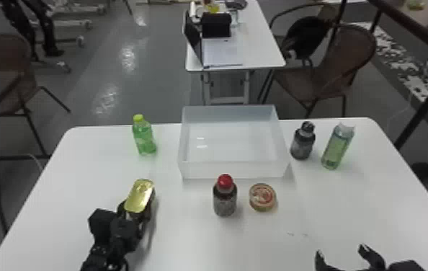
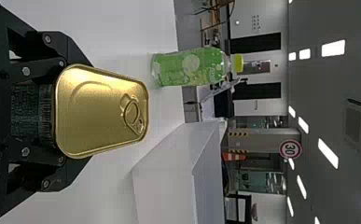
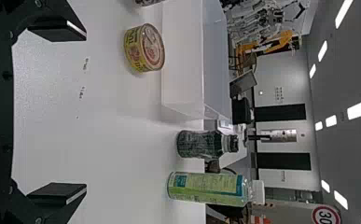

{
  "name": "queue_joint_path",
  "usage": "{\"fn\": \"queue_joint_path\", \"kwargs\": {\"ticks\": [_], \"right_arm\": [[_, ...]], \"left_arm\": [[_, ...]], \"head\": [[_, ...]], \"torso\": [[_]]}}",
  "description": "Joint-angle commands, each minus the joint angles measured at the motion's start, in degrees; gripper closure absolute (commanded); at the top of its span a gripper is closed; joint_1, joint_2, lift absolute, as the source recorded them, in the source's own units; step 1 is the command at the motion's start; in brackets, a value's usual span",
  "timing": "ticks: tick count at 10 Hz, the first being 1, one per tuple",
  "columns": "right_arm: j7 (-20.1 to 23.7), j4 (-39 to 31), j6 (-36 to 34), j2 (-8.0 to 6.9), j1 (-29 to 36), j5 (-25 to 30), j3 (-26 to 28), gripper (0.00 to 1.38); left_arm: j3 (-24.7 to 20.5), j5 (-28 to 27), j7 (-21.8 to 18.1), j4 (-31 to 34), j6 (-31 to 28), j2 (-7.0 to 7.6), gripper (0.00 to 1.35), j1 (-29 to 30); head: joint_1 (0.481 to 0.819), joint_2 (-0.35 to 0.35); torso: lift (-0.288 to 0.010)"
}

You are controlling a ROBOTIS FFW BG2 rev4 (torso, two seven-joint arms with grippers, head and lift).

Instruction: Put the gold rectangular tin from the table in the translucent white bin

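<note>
The left gripper (image 1: 137, 208) has the tin (image 2: 99, 112) pinched between its nearly closed fingers, long axis pointing forward; the bin (image 1: 233, 171) sits ahead, over to the robot's right.

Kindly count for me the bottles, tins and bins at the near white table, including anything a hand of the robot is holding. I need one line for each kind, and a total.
Bottles: 4 (yellow-capped bottle, red-capped bottle, black-capped bottle, white-capped bottle)
Tins: 2 (gold rectangular tin in the left hand, round tin)
Bins: 1 (translucent white bin)
Total: 7
</note>
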State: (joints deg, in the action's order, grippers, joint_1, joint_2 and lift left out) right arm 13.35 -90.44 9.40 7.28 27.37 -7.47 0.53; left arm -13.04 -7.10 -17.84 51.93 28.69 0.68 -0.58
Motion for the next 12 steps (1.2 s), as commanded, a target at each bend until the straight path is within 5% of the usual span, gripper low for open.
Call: {"fn": "queue_joint_path", "kwargs": {"ticks": [1, 3, 5, 6, 8, 10, 12], "right_arm": [[0.0, 0.1, 0.0, -0.07, 0.0, -0.1, 0.0, 0.15], [0.0, 0.3, 0.0, -0.16, 0.0, -0.4, 0.0, 0.15], [0.5, 0.9, 0.0, -0.16, -0.7, -0.4, 0.0, 0.15], [0.9, 1.3, 0.0, -0.25, -1.2, -0.4, -0.1, 0.15], [1.0, 1.8, 0.0, -0.42, -1.4, -0.4, -0.1, 0.15], [1.0, 2.0, 0.0, -0.42, -1.4, -0.5, -0.1, 0.15], [1.5, 2.7, 0.0, -0.42, -2.4, -0.5, -0.1, 0.15]], "left_arm": [[0.4, -1.4, 0.2, 11.0, -2.9, -0.82, 0.83, 3.6], [1.8, -1.1, 0.0, 21.0, -4.7, -0.82, 0.83, 4.4], [7.9, 2.2, -2.8, 21.1, -7.4, -0.82, 0.83, -0.8], [10.9, 2.5, -3.9, 20.9, -10.2, 0.82, 0.83, -3.9], [13.1, 1.9, -7.7, 16.4, -13.8, 2.14, 0.83, -10.2], [11.8, -3.0, -11.0, 7.9, -13.3, 0.12, 0.83, -16.7], [14.5, -6.7, -11.3, 0.1, -13.3, 0.20, 0.83, -22.8]], "head": [[0.695, 0.051], [0.695, 0.048], [0.695, 0.030], [0.695, -0.005], [0.695, -0.063], [0.695, -0.080], [0.695, -0.101]], "torso": [[-0.031], [-0.031], [-0.031], [-0.031], [-0.031], [-0.031], [-0.031]]}}
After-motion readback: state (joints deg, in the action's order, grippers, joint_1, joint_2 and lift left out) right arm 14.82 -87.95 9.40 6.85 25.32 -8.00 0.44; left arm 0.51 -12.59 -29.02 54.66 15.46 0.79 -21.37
